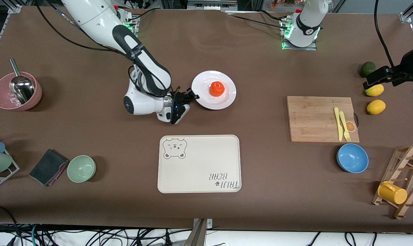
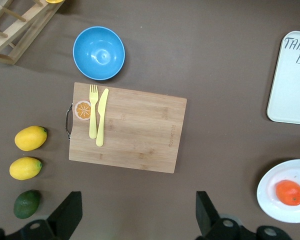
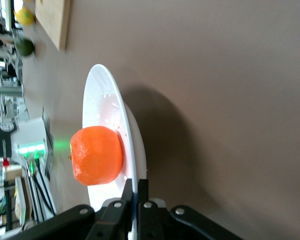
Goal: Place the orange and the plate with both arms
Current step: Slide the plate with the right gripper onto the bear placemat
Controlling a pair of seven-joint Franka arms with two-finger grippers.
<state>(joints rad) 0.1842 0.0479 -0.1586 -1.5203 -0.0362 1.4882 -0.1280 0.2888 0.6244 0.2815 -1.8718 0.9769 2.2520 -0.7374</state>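
Note:
The white plate (image 1: 227, 85) is held up over mid-table, farther from the front camera than the bear tray, and the orange (image 1: 216, 89) rests in its well. My right gripper (image 1: 194, 96) is shut on the plate's rim at the edge toward the right arm's end. In the right wrist view its fingers (image 3: 135, 187) pinch the thin rim of the plate (image 3: 97, 100), right beside the orange (image 3: 95, 155). My left gripper (image 1: 367, 82) hangs open and holding nothing over the avocado and lemons. In the left wrist view its fingers (image 2: 65, 215) stand wide apart above bare cloth, with the plate (image 2: 270, 195) and orange (image 2: 290, 192) off to one side.
The cream bear tray (image 1: 199, 164) lies nearer the front camera than the plate. A wooden board (image 1: 319, 118) carries a yellow fork and knife, with a blue bowl (image 1: 352, 158), two lemons (image 1: 375, 106), an avocado (image 1: 367, 69) and a cup rack (image 1: 402, 181) around it. A green bowl (image 1: 81, 168) and a pink bowl (image 1: 17, 92) sit at the right arm's end.

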